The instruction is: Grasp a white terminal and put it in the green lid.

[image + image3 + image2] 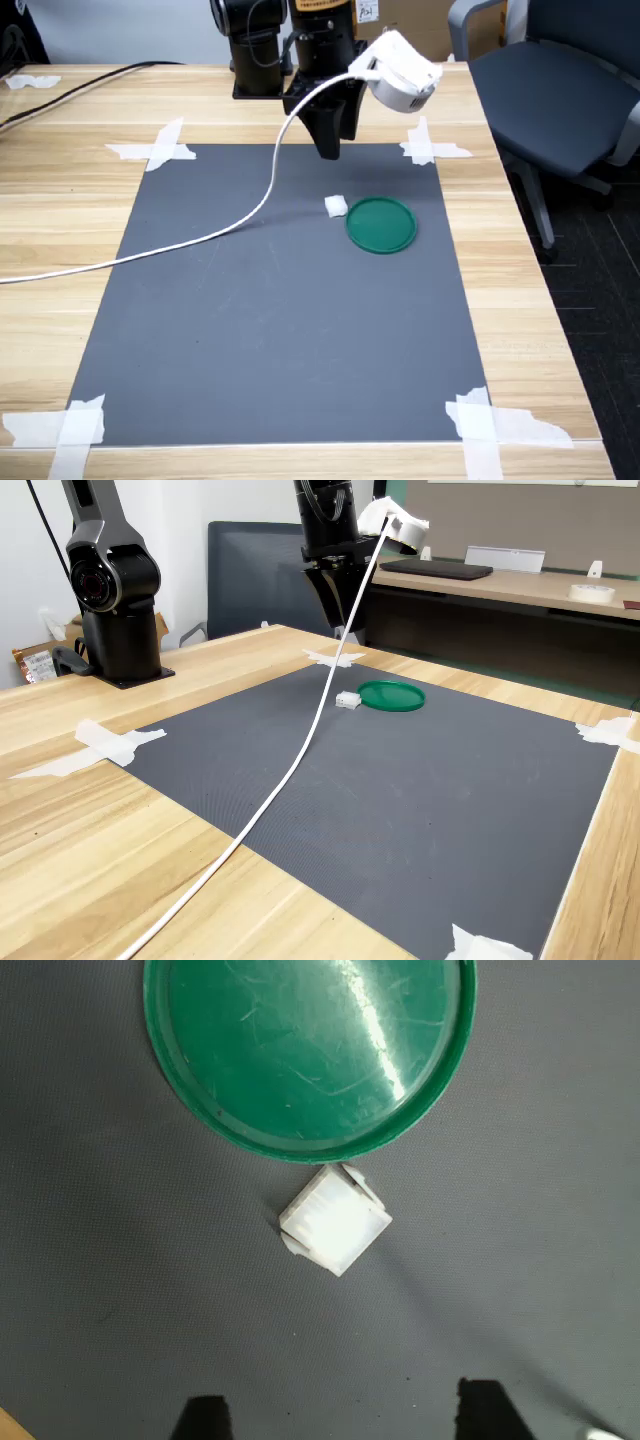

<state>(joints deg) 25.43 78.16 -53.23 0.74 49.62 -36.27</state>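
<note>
The white terminal [336, 206] [348, 699] lies on the dark grey mat, just beside the green lid [381, 224] [391, 695] on the first exterior view's left, close to its rim but apart from it. In the wrist view the terminal [335, 1220] sits just off the lid's [310, 1050] rim. My gripper [330, 140] [335, 610] hangs well above the mat, behind the terminal toward the arm's base. Its two dark fingertips [205, 1420] stand wide apart with nothing between them, so my gripper [345, 1415] is open.
A white cable [250, 215] trails from the rounded white device [400, 72] on the wrist across the mat [280, 330] and off the first exterior view's left. White tape strips [160, 145] hold the mat's corners. An office chair [560, 90] stands beside the table. A black arm base [110, 600] stands at the second exterior view's left.
</note>
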